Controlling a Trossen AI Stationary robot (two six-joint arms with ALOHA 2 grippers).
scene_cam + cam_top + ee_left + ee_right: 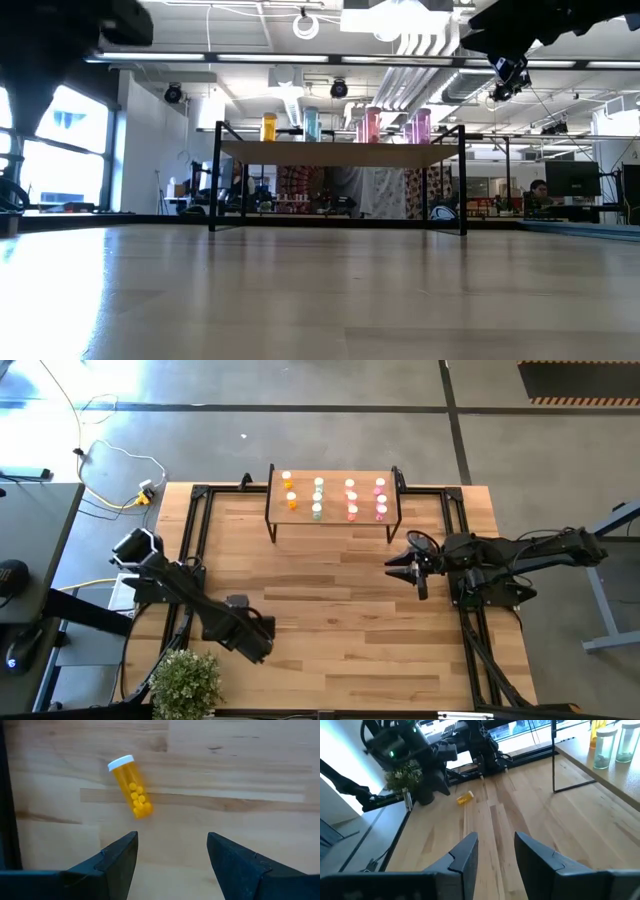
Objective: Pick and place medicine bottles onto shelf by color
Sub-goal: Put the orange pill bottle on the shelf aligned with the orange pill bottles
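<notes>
Left gripper (171,857): fingers spread wide, nothing between them, pointed down at the tabletop (240,780) near its front left part.
Orange bottle (131,787): lying on its side on the wood just ahead of the left fingers (120,857), apart from them, nearer to one fingertip than the other; white cap at one end, yellow pills heaped at the other.
Right gripper (496,851): fingers set at a narrow gap, empty, hovering above the table's right side.
Ahead of the right fingers (465,852): bare boards, then the same orange bottle far across the table, close beside the left arm (410,755).
Shelf (333,493): at the table's back edge, well apart from the left gripper, nearer to the right one.
Shelf bottles (335,498): upright in four rows by colour, orange, pale green, salmon-red, pink; the orange row is one bottle shorter.
Plant (185,682): at the front left corner, beside the left arm.
</notes>
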